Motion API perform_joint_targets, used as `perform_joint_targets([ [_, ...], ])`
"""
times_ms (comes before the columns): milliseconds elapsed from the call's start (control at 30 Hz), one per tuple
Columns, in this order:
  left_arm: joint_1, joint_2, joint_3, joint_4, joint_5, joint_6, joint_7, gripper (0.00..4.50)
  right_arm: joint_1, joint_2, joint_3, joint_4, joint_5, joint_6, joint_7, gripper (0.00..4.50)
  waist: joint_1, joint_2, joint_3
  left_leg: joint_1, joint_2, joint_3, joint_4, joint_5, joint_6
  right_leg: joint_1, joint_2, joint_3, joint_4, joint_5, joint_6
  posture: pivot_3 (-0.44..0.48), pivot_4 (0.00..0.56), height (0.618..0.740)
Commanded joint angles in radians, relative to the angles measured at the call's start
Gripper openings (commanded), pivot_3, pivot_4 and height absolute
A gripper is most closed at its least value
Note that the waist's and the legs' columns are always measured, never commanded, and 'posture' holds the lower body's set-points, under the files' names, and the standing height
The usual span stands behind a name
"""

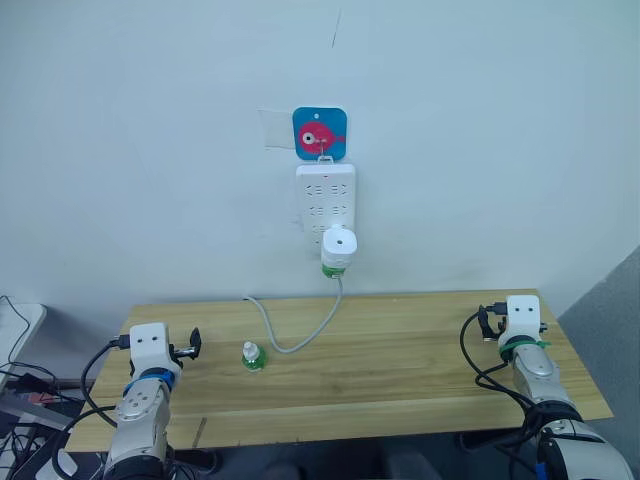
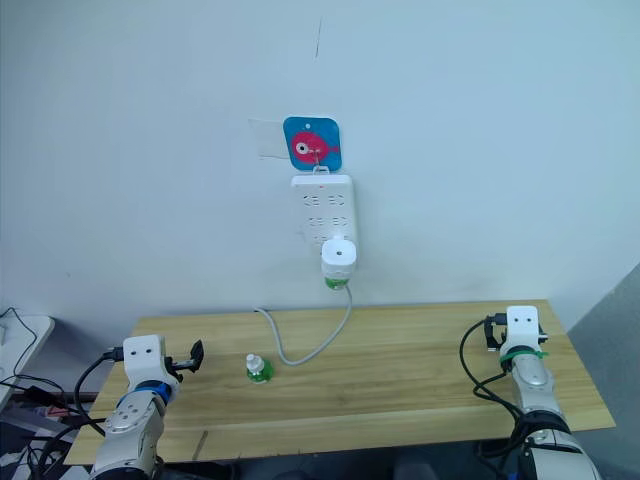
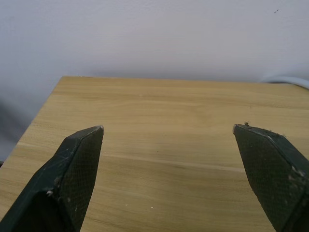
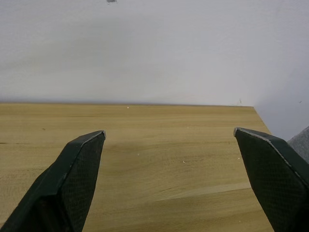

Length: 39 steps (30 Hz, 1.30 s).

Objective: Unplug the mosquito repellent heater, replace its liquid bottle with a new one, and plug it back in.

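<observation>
The heater (image 1: 339, 246) is plugged into the lowest sockets of the power strip (image 1: 325, 195), which hangs upright on the wall under a blue square hook plate (image 1: 320, 133) with a pink figure. Nothing has been pulled yet, so the step in hand looks like unplugging. To do it well, one gripper should rise to the heater, close on its rounded white sides and draw it straight out from the strip, since a skewed pull could swing the hanging strip or bend the pins. The left gripper (image 3: 169, 131) and the right gripper (image 4: 169, 133) both hover low over the table (image 1: 420, 360), well below the strip and to either side of it, each with its fingers spread wide and holding nothing. The heater is smooth white plastic with a round top and dark centre hole, a green bottle part showing beneath it. The spare bottle (image 1: 253, 355), small, green with a pale cap, stands on the pale wood-grain table below and left of the strip, beside the strip's grey cable (image 1: 300, 335).
</observation>
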Motion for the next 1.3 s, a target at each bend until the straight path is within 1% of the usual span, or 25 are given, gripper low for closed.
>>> perform_joint_targets([
  [33, -0.014, 0.025, 0.016, -0.007, 0.008, -0.013, 0.007, 4.50, -0.016, -0.004, -0.015, -0.024, 0.012, -0.017, -0.007, 4.47, 0.000, 0.000, 0.000, 0.000, 0.000, 0.000, 0.000, 0.000, 0.000, 0.000, 0.000, 0.000, 0.000, 0.000, 0.000, 0.017, 0.065, 0.740],
  [233, -0.023, 0.028, 0.017, 0.005, 0.006, -0.023, 0.013, 4.50, -0.007, -0.008, -0.011, -0.037, 0.009, -0.021, -0.003, 4.47, 0.000, 0.000, 0.000, 0.000, 0.000, 0.000, 0.000, 0.000, 0.000, 0.000, 0.000, 0.000, 0.000, 0.000, 0.000, 0.011, 0.066, 0.740],
  [467, -0.005, 0.028, 0.022, -0.008, -0.010, -0.021, -0.009, 4.50, -0.006, -0.019, -0.018, -0.045, 0.016, -0.022, 0.008, 4.47, -0.001, 0.000, 0.002, 0.000, 0.000, 0.000, 0.000, 0.000, 0.000, 0.000, 0.000, 0.000, 0.000, 0.000, 0.000, 0.003, 0.074, 0.740],
  [700, 0.018, 0.030, 0.033, -0.056, -0.056, -0.011, -0.065, 4.50, 0.010, -0.020, -0.019, -0.081, 0.035, -0.012, 0.064, 4.47, -0.001, -0.001, 0.014, 0.000, 0.000, 0.000, 0.000, 0.000, 0.000, 0.000, 0.000, 0.000, 0.000, 0.000, 0.000, 0.002, 0.088, 0.740],
  [800, 0.048, 0.040, 0.042, -0.115, -0.084, -0.003, -0.112, 4.50, 0.039, -0.017, -0.015, -0.146, 0.037, 0.007, 0.084, 4.47, -0.001, -0.001, 0.018, 0.000, 0.001, 0.000, 0.000, 0.000, 0.000, 0.000, 0.000, 0.000, 0.000, 0.000, 0.000, 0.007, 0.094, 0.740],
  [833, 0.063, 0.042, 0.048, -0.146, -0.101, -0.002, -0.135, 4.32, 0.055, -0.016, -0.012, -0.180, 0.041, 0.016, 0.099, 4.49, -0.001, -0.001, 0.020, 0.000, 0.001, 0.000, 0.000, 0.000, 0.000, 0.000, 0.000, 0.000, 0.000, 0.000, 0.000, 0.006, 0.095, 0.740],
  [900, 0.110, 0.057, 0.062, -0.237, -0.140, 0.028, -0.182, 3.91, 0.113, -0.012, 0.002, -0.314, 0.060, 0.061, 0.161, 4.50, -0.001, -0.001, 0.023, -0.001, 0.001, 0.000, 0.000, 0.000, 0.000, -0.001, 0.000, 0.000, 0.000, 0.000, 0.000, -0.002, 0.102, 0.740],
  [1033, 0.218, 0.132, 0.060, -0.465, -0.233, 0.140, -0.335, 2.69, 0.248, -0.032, 0.047, -0.717, 0.144, 0.226, 0.314, 4.50, -0.003, 0.001, 0.039, -0.001, 0.007, -0.001, 0.000, 0.000, 0.000, -0.001, -0.001, 0.000, 0.001, 0.000, 0.000, -0.013, 0.116, 0.740],
  [1100, 0.248, 0.178, 0.057, -0.562, -0.277, 0.195, -0.398, 2.69, 0.292, -0.042, 0.061, -0.890, 0.210, 0.332, 0.374, 4.50, -0.002, 0.002, 0.048, -0.001, 0.009, 0.000, 0.000, 0.000, 0.000, -0.001, 0.000, -0.001, 0.001, 0.000, 0.000, -0.020, 0.123, 0.740],
  [1167, 0.245, 0.227, 0.046, -0.630, -0.314, 0.246, -0.459, 2.69, 0.323, -0.066, 0.093, -1.058, 0.277, 0.440, 0.448, 4.50, -0.001, 0.003, 0.057, -0.001, 0.009, 0.001, 0.000, 0.000, -0.001, -0.001, 0.000, -0.001, 0.001, 0.000, 0.000, -0.025, 0.126, 0.740],
  [1267, 0.168, 0.309, 0.006, -0.713, -0.362, 0.338, -0.554, 2.69, 0.325, -0.099, 0.140, -1.288, 0.398, 0.614, 0.522, 4.50, 0.005, 0.002, 0.067, -0.001, 0.009, -0.001, 0.000, 0.000, -0.001, -0.001, 0.001, -0.003, 0.001, -0.001, 0.000, -0.035, 0.132, 0.740],
  [1300, 0.138, 0.329, -0.007, -0.723, -0.371, 0.361, -0.578, 2.69, 0.319, -0.104, 0.149, -1.340, 0.430, 0.662, 0.532, 4.50, 0.007, 0.001, 0.070, -0.001, 0.009, -0.001, 0.000, 0.000, -0.001, -0.001, 0.002, -0.004, 0.001, -0.001, 0.000, -0.042, 0.134, 0.740],
])
